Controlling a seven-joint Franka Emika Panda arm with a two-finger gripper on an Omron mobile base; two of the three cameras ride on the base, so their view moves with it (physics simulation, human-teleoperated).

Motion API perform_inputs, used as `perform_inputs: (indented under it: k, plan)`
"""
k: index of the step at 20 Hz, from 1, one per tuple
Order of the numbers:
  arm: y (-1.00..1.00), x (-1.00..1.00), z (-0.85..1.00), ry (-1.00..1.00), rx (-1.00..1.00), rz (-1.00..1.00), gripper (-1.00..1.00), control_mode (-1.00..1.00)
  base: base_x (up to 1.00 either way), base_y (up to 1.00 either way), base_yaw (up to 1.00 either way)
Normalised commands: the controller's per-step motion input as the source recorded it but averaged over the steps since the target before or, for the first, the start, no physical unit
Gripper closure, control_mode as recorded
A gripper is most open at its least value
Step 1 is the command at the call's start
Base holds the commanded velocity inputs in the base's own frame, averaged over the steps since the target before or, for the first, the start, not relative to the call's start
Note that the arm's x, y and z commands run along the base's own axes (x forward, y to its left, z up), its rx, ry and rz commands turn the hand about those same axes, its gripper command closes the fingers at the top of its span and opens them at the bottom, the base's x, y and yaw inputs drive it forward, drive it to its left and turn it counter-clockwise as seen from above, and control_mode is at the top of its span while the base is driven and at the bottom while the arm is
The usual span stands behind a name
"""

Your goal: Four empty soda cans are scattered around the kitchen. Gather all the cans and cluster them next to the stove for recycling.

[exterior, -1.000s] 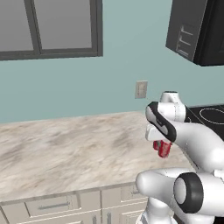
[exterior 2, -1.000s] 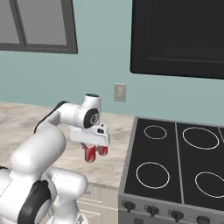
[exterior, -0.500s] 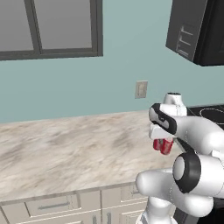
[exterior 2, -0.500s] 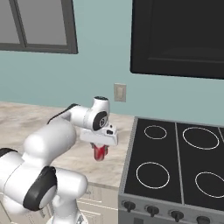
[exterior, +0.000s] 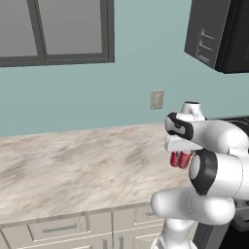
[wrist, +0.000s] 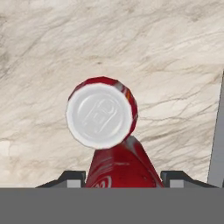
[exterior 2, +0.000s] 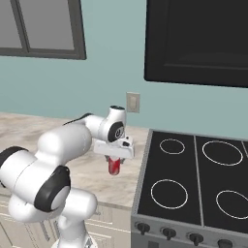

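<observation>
**Item 1: gripper [wrist: 123, 176].** Its fingertips [wrist: 74, 177] stand partway closed, one on each side of a red body, so you have a can clamped between them.

**Item 2: red soda can [wrist: 122, 168].**
- Position: gripped across its side wall between the pads. In the right base view the can [exterior 2: 115, 165] hangs upright under the hand, above the counter, and I judge it is not touching.
- Handling, as a judgement: empty, so very light. The thin wall will dent if you squeeze harder. The painted skin is smooth and could slip or swivel if you swing fast.
- Hold point: mid-body across the round side, as you have it, not on the rims.
- Beyond the tips a silvery round end with a red rim faces the hand camera. I cannot tell whether it is this can's far end or another can standing below.

**Item 3: marble counter [wrist: 43, 65].** It lies under and beyond the fingers.

**Item 4: stove [exterior 2: 193, 193].** It stands just beside the fingers, on the side away from the arm's body. Its grey edge runs down one side of the hand view. The black cooktop has white ring burners.
- Judgement: the carry is nearly done. What remains is to lower the can onto the counter strip next to the stove's edge and open gently so it stays upright.

**Item 5: wall outlet [exterior 2: 132, 102].** It is on the wall, well beyond the fingers.

**Item 6: black microwave [exterior 2: 193, 38].** It hangs high over the stove, the farthest item.
</observation>
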Motion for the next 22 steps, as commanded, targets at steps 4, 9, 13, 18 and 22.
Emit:
perform_inputs:
  k: [4,9,13,18,22]
  plan:
    - [0.0,0.0,-0.03,0.0,0.0,0.0,1.0,-1.0,0.0,0.0,0.0]
    - [0.0,0.0,-0.03,0.0,0.0,0.0,1.0,-1.0,0.0,0.0,0.0]
    - [0.0,0.0,-0.13,0.0,0.0,0.0,1.0,-1.0,0.0,0.0,0.0]
    - [0.0,0.0,-0.18,0.0,0.0,0.0,1.0,-1.0,0.0,0.0,0.0]
    - [0.01,0.0,-0.14,0.0,0.0,0.0,1.0,-1.0,0.0,0.0,0.0]
